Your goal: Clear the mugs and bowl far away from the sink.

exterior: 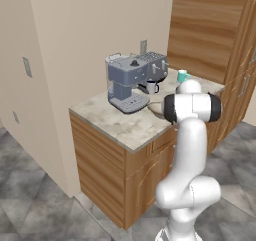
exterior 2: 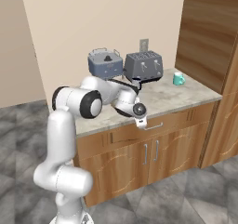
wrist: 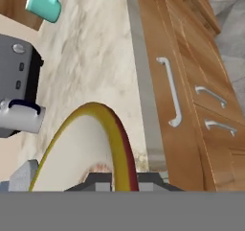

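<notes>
In the hand view a white mug (wrist: 21,116) lies at the left edge beside the grey toaster (wrist: 16,76); the teal mug (wrist: 44,4) sits upper left on the marble counter (wrist: 91,57); the bowl (wrist: 83,148) fills lower centre, its rim apparently clenched by the gripper (wrist: 117,179); cabinet handles (wrist: 171,93) run right.
</notes>
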{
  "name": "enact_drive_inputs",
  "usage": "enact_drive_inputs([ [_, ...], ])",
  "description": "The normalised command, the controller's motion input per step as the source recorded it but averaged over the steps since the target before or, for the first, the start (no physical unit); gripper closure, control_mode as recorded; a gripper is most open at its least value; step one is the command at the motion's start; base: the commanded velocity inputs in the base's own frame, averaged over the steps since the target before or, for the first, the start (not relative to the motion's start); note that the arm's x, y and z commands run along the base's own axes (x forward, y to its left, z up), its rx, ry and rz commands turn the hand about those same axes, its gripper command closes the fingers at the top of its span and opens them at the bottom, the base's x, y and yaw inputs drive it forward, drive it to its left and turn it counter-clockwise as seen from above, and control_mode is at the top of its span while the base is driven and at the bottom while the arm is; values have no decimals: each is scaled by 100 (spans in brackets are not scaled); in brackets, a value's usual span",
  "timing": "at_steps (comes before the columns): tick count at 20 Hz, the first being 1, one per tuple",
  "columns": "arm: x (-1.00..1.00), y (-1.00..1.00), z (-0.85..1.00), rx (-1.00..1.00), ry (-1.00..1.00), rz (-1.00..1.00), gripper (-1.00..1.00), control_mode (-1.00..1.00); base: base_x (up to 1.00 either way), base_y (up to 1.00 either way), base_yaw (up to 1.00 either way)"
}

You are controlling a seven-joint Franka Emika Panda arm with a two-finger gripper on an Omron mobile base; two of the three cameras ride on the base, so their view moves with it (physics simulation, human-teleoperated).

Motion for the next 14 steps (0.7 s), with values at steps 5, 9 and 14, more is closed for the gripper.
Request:
enact_drive_inputs([
  [5,59,-3,-26,0,0,2,100,-100,0,0,0],
  [9,48,0,-33,-1,0,1,-100,-100,0,0,0],
  [14,49,0,-9,0,0,1,-100,-100,0,0,0],
])
